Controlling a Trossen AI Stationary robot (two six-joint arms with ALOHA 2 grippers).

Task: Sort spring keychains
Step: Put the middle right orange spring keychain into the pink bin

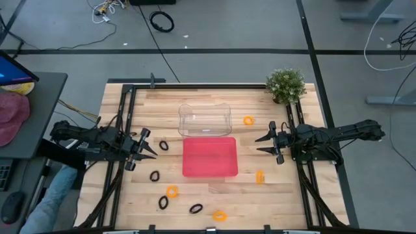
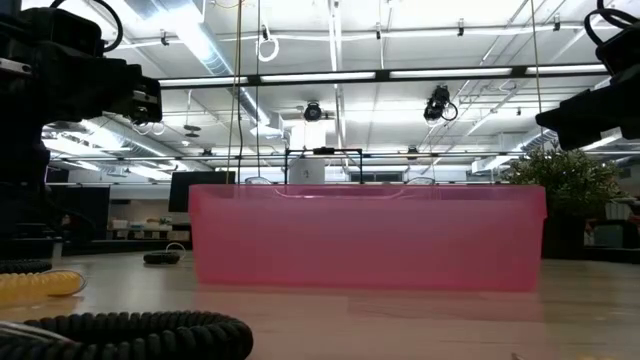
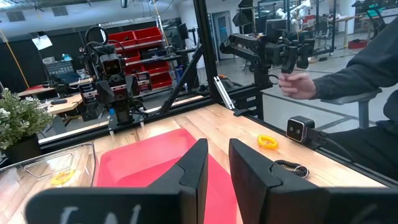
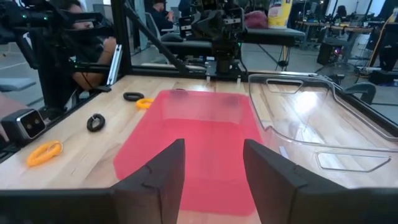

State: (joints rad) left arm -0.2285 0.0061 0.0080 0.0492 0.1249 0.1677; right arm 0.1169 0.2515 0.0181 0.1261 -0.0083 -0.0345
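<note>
We hold both grippers empty at table edges, left gripper (image 1: 148, 150) narrowly parted, right gripper (image 1: 263, 144) wider, since spring keychains (image 1: 171, 192) lie unsorted around red tray (image 1: 209, 170)

Showing a red tray (image 1: 209, 157), a clear colourless bin (image 1: 205, 119), bright orange spring keychains (image 1: 171, 192) and black spring keychains (image 1: 155, 175) on a pale wood-grain table (image 1: 273, 195). Carrying green leaves on a potted plant (image 1: 286, 84); looking dark on both arms.
</note>
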